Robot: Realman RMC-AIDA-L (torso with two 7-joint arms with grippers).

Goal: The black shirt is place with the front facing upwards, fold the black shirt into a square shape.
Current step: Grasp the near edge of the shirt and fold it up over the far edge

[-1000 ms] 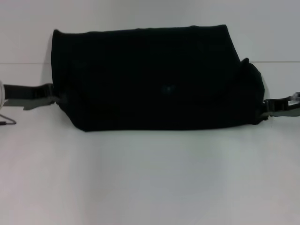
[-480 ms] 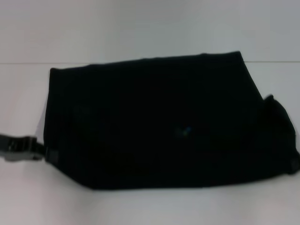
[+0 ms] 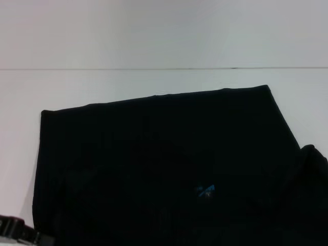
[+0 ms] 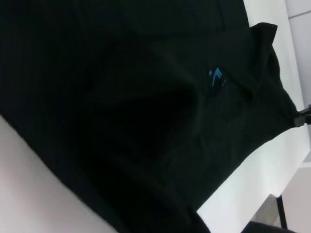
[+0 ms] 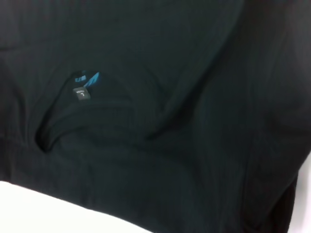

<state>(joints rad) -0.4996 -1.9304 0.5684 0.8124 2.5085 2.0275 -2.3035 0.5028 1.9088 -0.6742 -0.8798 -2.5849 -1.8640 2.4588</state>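
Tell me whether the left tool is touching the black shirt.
Cannot tell. In the head view the left tool sits right at the black shirt's lower left corner, but dark cloth hides where they meet.

We count one black shirt, a single spread of dark cloth filling most of the head view; on it we count one small blue neck label, and the same one label shows in the left wrist view and in the right wrist view, where a small grey tag sits just beside it; we count one white table under the cloth; of the robot's grippers we can make out two, the left gripper, dark at the shirt's near left corner, and the right gripper, at the edge of the left wrist view; the print on the shirt's front we cannot count, since no lettering shows.
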